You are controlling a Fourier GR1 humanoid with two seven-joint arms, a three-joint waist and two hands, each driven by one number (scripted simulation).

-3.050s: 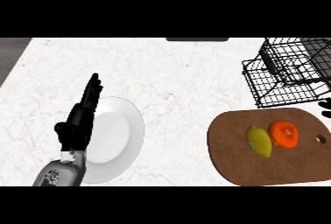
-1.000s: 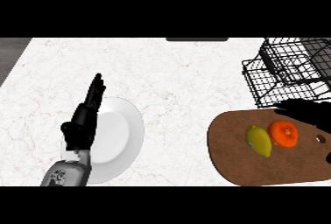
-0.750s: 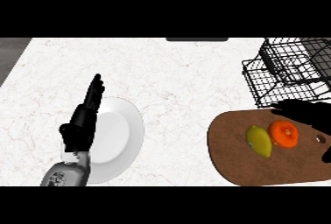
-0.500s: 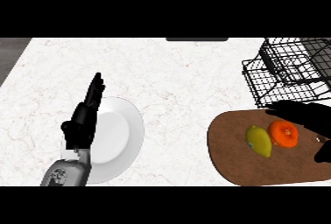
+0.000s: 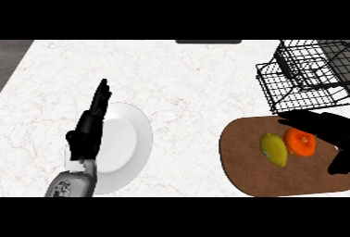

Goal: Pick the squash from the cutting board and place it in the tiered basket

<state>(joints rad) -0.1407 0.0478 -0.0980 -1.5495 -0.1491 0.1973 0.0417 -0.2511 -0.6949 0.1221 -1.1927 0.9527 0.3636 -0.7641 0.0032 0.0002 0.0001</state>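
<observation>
A yellow squash (image 5: 274, 148) lies on the brown cutting board (image 5: 246, 171) at the lower right, touching an orange fruit (image 5: 299, 141) on its right. My right hand (image 5: 325, 127) reaches in from the right edge, fingers spread above the orange fruit and just right of the squash, holding nothing. The black wire tiered basket (image 5: 304, 76) stands behind the board at the upper right. My left hand (image 5: 89, 127) rests open over the white plate, fingers pointing away.
A white plate (image 5: 126, 143) lies at the lower left under my left hand. A dark slot (image 5: 209, 41) sits at the counter's far edge. White marble counter (image 5: 184, 88) stretches between the plate and the board.
My right hand has come in from the right edge and moved left and down over the board toward the orange fruit and squash. The left hand has barely shifted.
</observation>
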